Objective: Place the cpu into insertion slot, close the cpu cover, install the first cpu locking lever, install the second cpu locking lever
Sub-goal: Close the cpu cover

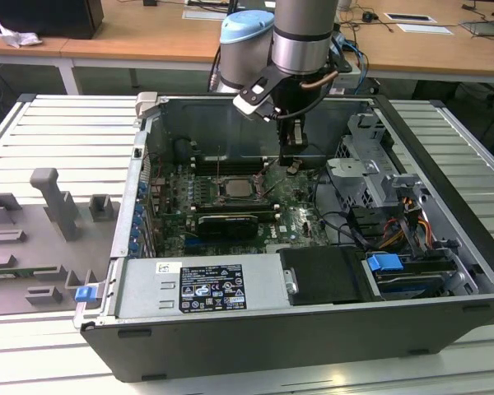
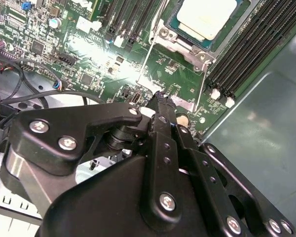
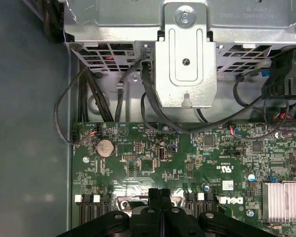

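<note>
Looks past the first step. Seated in the square, silver-rimmed insertion slot (image 2: 165,33), a short way ahead of the fingertips: the small flat cpu (image 2: 205,17) with its pale silvery-beige metal face. Seems past the second step too, with the thin shiny metal cpu cover (image 2: 221,43) apparently folded down around the chip's edges. Not certain of that, given the far side of the socket cut off at the picture's edge.

Judged not yet done: both lever steps. Running out from the socket corners toward the gripper are one thin silver wire lever (image 2: 147,54) and the other wire lever (image 2: 203,85), seemingly unlatched rather than tucked along the socket's sides.

Pressed together and pinching nothing visible: the black two-finger gripper (image 2: 160,98), hovering low over the green circuit board (image 2: 180,74), close beside the free end of the nearer lever. Shut likewise in the first wrist view (image 3: 160,192), facing a grey metal drive cage (image 3: 186,64) beyond the board.

Cannot tell whether the fingertip touches that lever end, hidden as it is behind the finger itself. Too small in the exterior view (image 1: 292,163) to confirm the latch state.
</note>
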Action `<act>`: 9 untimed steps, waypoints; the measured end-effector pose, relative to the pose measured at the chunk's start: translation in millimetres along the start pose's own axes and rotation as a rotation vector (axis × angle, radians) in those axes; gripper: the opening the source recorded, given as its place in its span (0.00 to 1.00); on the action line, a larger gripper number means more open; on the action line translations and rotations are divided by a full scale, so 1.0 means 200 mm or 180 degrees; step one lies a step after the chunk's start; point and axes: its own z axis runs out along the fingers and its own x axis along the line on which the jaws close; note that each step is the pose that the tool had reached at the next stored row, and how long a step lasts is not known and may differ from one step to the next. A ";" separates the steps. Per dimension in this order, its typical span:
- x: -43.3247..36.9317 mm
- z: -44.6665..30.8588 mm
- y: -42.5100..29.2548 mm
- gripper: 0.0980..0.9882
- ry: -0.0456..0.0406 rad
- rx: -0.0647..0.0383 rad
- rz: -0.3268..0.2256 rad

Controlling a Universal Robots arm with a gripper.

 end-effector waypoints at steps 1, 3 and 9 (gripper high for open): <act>0.000 0.001 0.002 0.01 0.0000 0.0000 -0.0001; 0.000 0.008 0.003 0.01 0.0001 0.0000 0.0000; 0.011 0.028 0.045 0.01 0.0001 0.0002 -0.0002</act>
